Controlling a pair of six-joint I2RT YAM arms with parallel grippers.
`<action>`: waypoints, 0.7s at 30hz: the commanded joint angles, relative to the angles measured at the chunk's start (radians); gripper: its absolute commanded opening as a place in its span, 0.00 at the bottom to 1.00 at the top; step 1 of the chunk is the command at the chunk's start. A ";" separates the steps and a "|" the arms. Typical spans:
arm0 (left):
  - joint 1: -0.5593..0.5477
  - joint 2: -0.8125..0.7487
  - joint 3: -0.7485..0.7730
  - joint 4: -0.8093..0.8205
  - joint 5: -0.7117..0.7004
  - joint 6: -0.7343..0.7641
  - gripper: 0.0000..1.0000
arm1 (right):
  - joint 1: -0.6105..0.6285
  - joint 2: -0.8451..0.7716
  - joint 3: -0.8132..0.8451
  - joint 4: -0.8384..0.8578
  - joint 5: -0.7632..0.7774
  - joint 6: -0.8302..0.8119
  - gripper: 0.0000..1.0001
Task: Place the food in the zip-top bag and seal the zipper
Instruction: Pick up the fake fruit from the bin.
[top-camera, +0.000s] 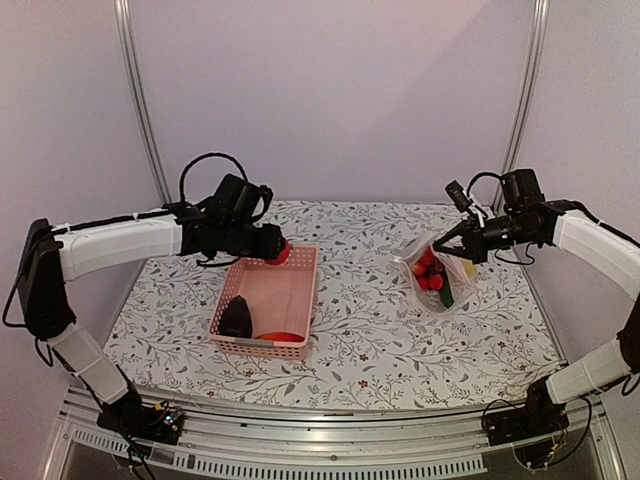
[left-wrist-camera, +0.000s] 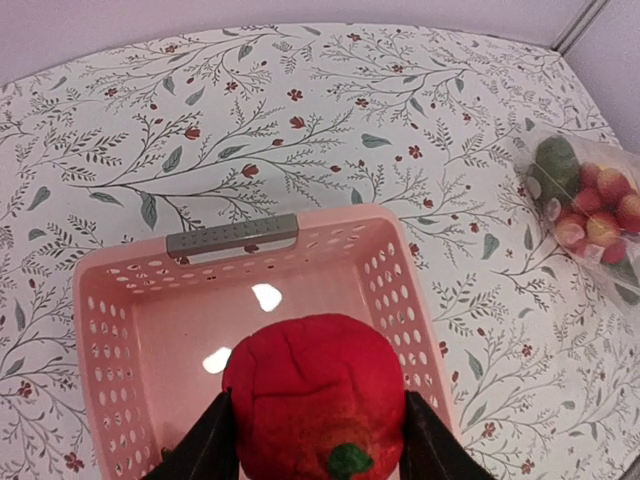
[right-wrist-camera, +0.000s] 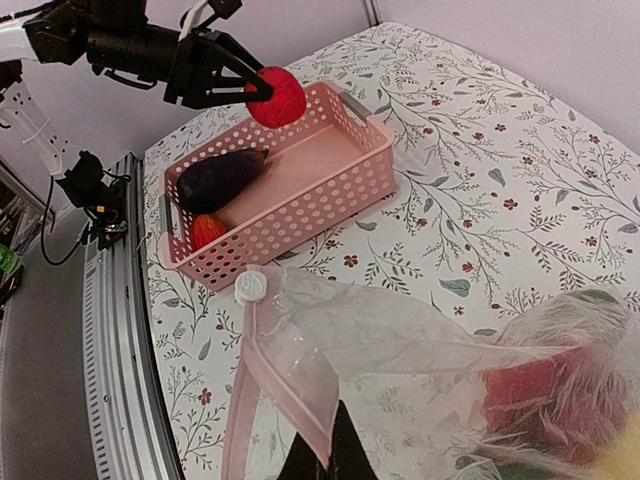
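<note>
Left gripper (top-camera: 270, 243) clamps a red tomato (left-wrist-camera: 312, 395) over the pink basket's (right-wrist-camera: 300, 210) 12 o'clock end. At the basket's 3 o'clock, the clenched right gripper (right-wrist-camera: 335, 452) pinches the zip-top bag's (right-wrist-camera: 400, 335) rim.

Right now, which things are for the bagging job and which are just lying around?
For the job: red tomato, eggplant, red fruit beside it, zip-top bag, bagged food.
Just lying about: pink basket, flowery tablecloth.

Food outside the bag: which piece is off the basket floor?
The red tomato, clamped in the left gripper above the pink basket; the eggplant and other red piece lie inside it.
</note>
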 joint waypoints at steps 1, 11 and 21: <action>-0.063 -0.145 -0.104 0.029 -0.020 0.049 0.35 | 0.021 -0.008 0.015 -0.005 0.032 0.028 0.00; -0.249 -0.451 -0.287 0.235 0.014 0.208 0.24 | 0.182 0.027 0.124 -0.133 0.146 -0.008 0.00; -0.493 -0.439 -0.293 0.466 0.046 0.408 0.22 | 0.343 0.127 0.294 -0.344 0.191 -0.053 0.00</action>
